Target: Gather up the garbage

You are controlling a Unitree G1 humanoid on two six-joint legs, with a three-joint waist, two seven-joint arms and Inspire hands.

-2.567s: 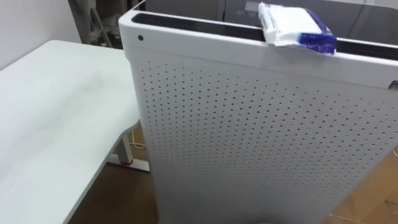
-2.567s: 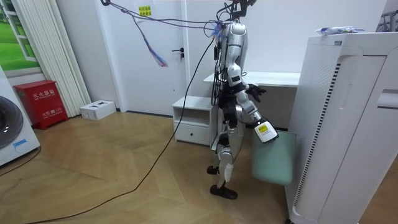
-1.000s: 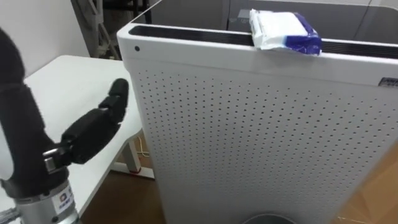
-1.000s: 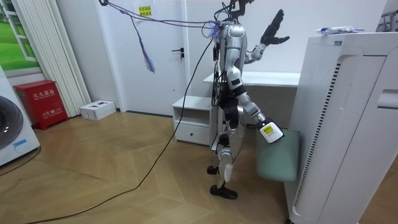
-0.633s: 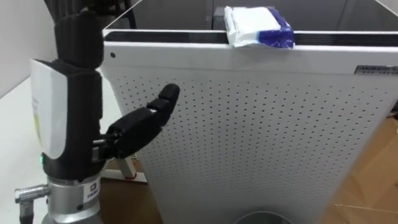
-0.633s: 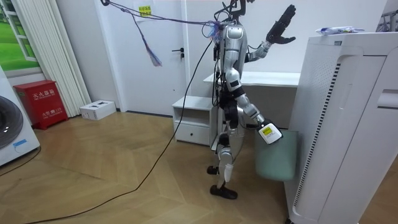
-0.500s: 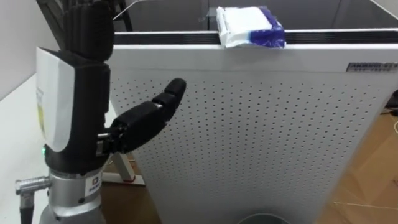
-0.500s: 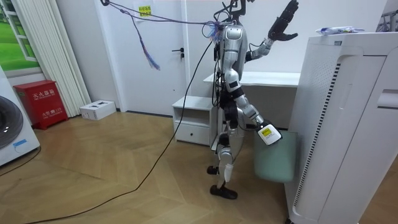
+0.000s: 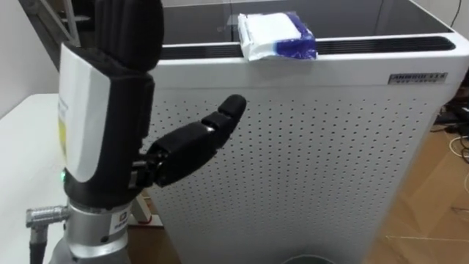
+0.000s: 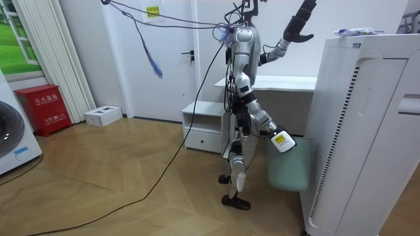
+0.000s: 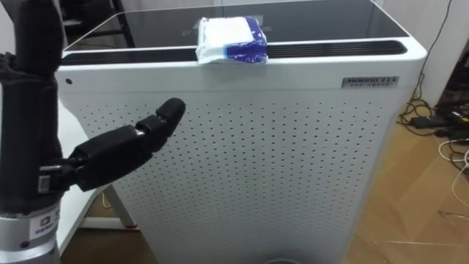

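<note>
Standing close to a tall white perforated cabinet (image 9: 315, 169), the robot holds its left robot hand (image 9: 110, 110) up in front of its head. The fingers point straight up and the thumb (image 9: 201, 139) sticks out sideways toward the cabinet's dotted front, so the hand is spread apart and grips nothing. In the room view the same hand (image 10: 300, 21) shows splayed at about the height of the cabinet's top.

The garbage, a white and blue packet (image 9: 275, 37), lies flat on the cabinet's top edge, across the dark slot that runs along it. It sits above and to the right of the left robot hand's thumb, apart from it, with the cabinet's upper rim between them.

A white worktop (image 9: 22, 147) lies behind and to the left of that hand.

The right robot hand (image 10: 280, 139) hangs low at the robot's side in the room view, right at the upper edge of a pale green bin (image 10: 292, 169). Its fingers are nearly together.
</note>
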